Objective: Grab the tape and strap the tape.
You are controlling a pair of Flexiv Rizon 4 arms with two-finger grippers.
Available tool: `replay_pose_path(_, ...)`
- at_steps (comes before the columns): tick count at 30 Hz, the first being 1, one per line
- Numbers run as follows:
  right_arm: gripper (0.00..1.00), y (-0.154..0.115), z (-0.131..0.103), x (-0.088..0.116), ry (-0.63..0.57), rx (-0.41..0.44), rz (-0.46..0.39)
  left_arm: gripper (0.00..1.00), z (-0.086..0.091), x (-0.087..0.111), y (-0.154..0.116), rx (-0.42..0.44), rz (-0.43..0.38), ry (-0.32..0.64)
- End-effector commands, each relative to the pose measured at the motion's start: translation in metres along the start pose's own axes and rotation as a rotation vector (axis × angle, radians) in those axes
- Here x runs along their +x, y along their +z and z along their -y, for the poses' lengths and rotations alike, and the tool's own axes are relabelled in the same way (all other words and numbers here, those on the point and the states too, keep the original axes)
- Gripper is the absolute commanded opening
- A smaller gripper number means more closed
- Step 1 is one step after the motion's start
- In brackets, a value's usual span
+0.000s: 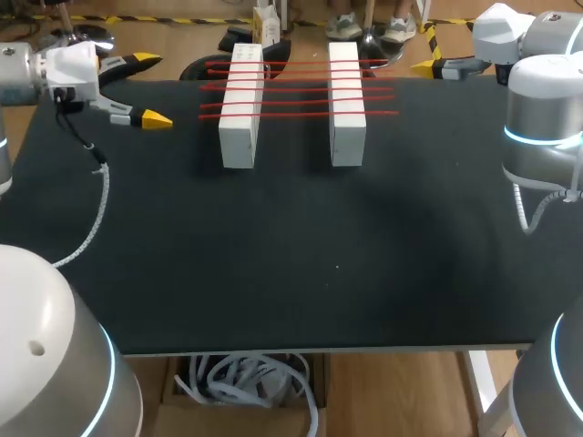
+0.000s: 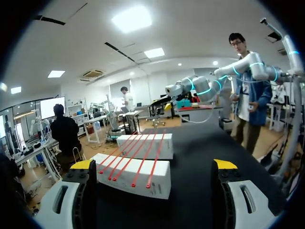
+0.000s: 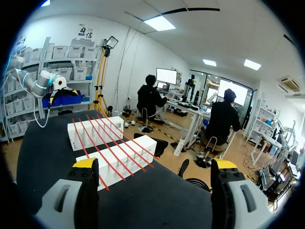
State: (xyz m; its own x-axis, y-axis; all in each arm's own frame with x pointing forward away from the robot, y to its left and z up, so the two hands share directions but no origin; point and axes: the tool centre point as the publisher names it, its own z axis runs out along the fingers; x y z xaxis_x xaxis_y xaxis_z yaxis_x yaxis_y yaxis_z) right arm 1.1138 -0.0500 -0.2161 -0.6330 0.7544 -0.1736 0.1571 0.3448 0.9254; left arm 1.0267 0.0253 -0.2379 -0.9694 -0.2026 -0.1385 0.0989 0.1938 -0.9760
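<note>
Status check, both arms.

- Left gripper (image 1: pixel 151 89): at the far left edge of the table (image 1: pixel 291 264), pointing right toward the blocks. Fingers spread wide, nothing between them. Its wrist view confirms this: both yellow tips stand apart, and the near end of a block lies ahead, not touched.
- Right gripper (image 3: pixel 155 164): at the far right corner, well apart from the blocks. Fingers released and spread, nothing held. Only one yellow tip shows from the head camera; the wrist view shows both.
- Task thing: red tape strips (image 1: pixel 296 89), five by my count, running left to right across the far middle of the table. Each strip lies over the tops of the left white block (image 1: pixel 239 114) and the right white block (image 1: pixel 346 109), bridges the gap between them and overhangs a little at both outer sides. The strips look straight and roughly parallel.
- No roll or loose piece of tape visible anywhere on the table.

Assessment: neither gripper has hold of any tape, so the grab step is not under way at this moment. I cannot tell from these views whether the five strips are finished strapping work or material waiting to be picked up. If the former, the task looks largely complete. If the latter, everything remains: approach, pinch a strip end, pull it taut.
</note>
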Motion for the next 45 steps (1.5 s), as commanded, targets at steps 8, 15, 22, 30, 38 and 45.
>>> replay_pose_path(8,1.0,0.0,0.0,0.0,0.0,0.0,0.0,0.97,-0.024,0.002,0.013,0.023,-0.147,-0.007)
replay_pose_path(15,1.0,0.0,0.0,0.0,0.0,0.0,0.0,0.47,-0.038,0.006,0.02,0.023,-0.176,-0.022)
replay_pose_path(22,1.0,0.0,0.0,0.0,0.0,0.0,0.0,0.46,-0.045,0.006,0.028,0.034,-0.201,-0.025)
replay_pose_path(30,1.0,0.0,0.0,0.0,0.0,0.0,0.0,0.45,-0.053,0.004,0.036,0.039,-0.218,-0.036)
replay_pose_path(38,1.0,0.0,0.0,0.0,0.0,0.0,0.0,0.35,-0.061,0.001,0.045,0.044,-0.231,-0.047)
replay_pose_path(45,1.0,0.0,0.0,0.0,0.0,0.0,0.0,0.34,-0.066,0.0,0.051,0.041,-0.241,-0.064)
